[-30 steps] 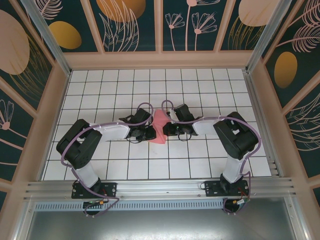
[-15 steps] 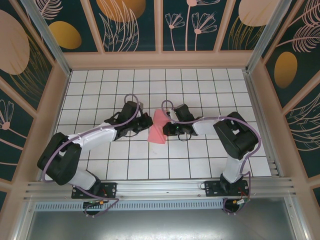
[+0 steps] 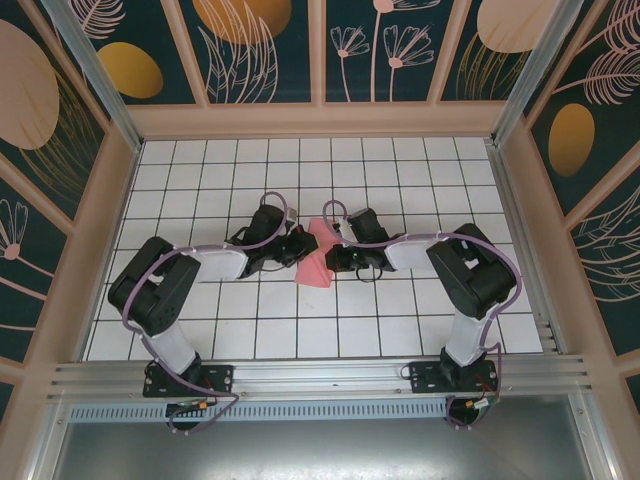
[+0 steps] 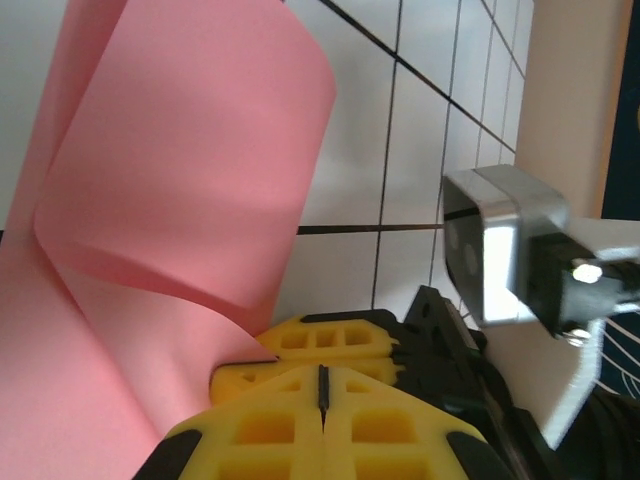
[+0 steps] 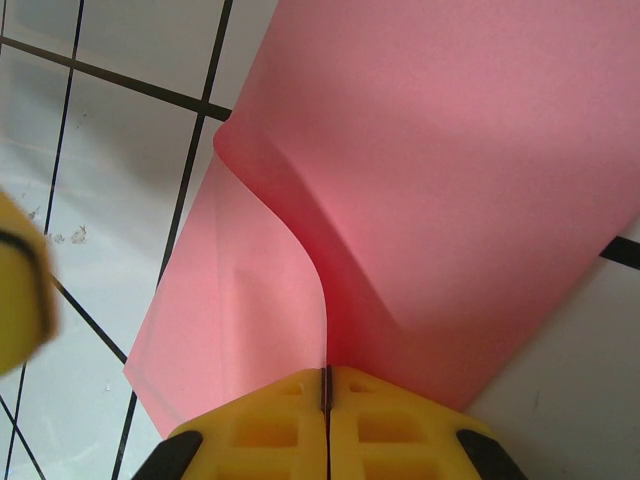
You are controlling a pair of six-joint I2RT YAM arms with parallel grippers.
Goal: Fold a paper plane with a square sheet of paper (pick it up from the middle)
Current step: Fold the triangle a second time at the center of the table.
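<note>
left tool (image 3: 298, 252) has moved in against the pink sheet of paper (image 3: 316, 264), jaws shut beside it; we see right tool (image 3: 333, 258) pinching its opposite edge.

I read no text, label, brand, number or sign on the folded pink paper (image 5: 450, 200), the tiled table (image 3: 300, 330) or the patterned wall panels (image 3: 260, 50).

Probably a lab test cell: gridded table (image 3: 250, 335), aluminium rail (image 3: 320, 378), patterned walls (image 3: 260, 60).
</note>
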